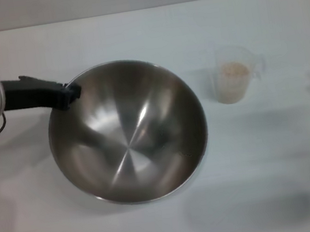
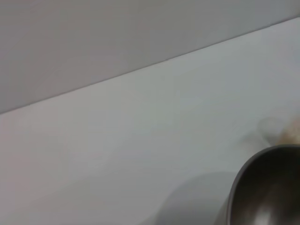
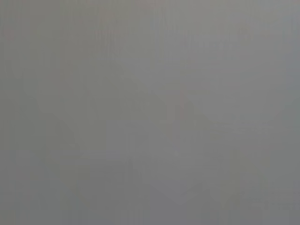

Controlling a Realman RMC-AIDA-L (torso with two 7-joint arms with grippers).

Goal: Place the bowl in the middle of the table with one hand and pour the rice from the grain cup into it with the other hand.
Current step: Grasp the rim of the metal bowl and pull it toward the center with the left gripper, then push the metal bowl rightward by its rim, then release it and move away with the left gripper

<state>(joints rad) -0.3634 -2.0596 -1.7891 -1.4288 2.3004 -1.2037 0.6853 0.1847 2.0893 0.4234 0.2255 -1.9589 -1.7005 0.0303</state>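
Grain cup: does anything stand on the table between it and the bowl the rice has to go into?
Nothing visible does. The grain cup, with rice inside, stands on the table to the right of the bowl, with only bare tabletop between them. The left hand is at the bowl's far-left rim; the right hand is out of view.

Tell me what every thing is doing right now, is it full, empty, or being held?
bowl: upright on the table, empty, its rim held by the left gripper.
grain cup: upright, standing alone beside the bowl, nothing holding it.
rice: inside the grain cup, not poured yet.
left gripper: at the bowl's rim on the robot's left, gripping it.
table: white, carrying the bowl and cup.
right gripper: not in view.
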